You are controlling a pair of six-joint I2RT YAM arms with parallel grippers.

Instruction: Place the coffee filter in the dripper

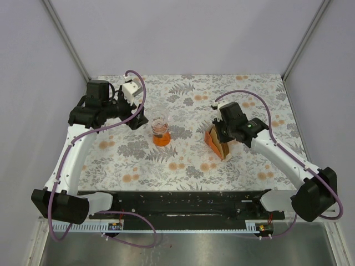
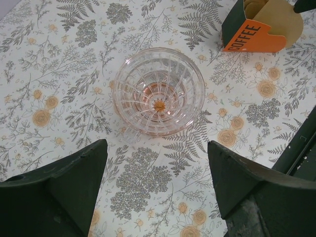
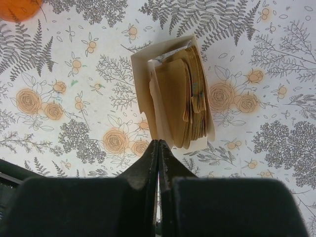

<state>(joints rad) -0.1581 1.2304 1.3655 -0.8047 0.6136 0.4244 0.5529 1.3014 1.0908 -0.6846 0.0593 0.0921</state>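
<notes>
Filter (image 3: pixel 175 98), thin light-brown fan-shaped paper, sits in the beige wedge holder (image 3: pixel 140 64) just ahead of my pinched-shut right gripper (image 3: pixel 158 145); a catch I cannot confirm. Clear orange-based glass dripper (image 2: pixel 159 91) below my wide left gripper (image 2: pixel 157 144) is empty: placing remains.

You work in a robotics lab cell: plain white panels (image 1: pixel 183 33) and metal posts (image 1: pixel 67 39) enclose a table (image 1: pixel 194 249) with a floral cloth (image 1: pixel 188 166), and the left arm (image 1: pixel 69 152) and right arm (image 1: pixel 280 155) are bolted to a black rail (image 1: pixel 183 202).
</notes>
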